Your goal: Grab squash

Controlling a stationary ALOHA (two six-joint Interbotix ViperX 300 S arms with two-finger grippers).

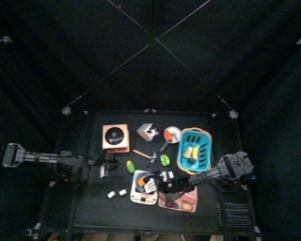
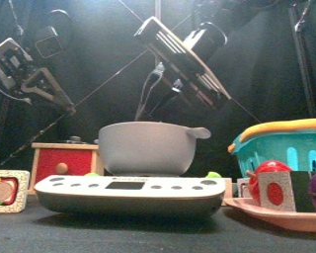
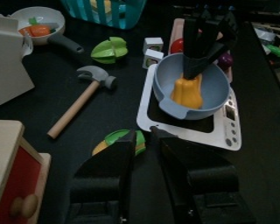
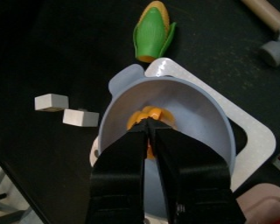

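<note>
The squash is an orange piece lying in a grey bowl on a white kitchen scale. My right gripper reaches down into the bowl, its jaws closed narrowly on the squash. In the front view the right gripper dips behind the rim of the bowl and the squash is hidden. My left gripper is open and empty, hovering left of the scale; in the top view it is apart from the bowl.
A wooden hammer and green leaf pieces lie by the scale. A corn cob and two white cubes lie nearby. A teal basket and pink plate stand right; a red wooden box stands left.
</note>
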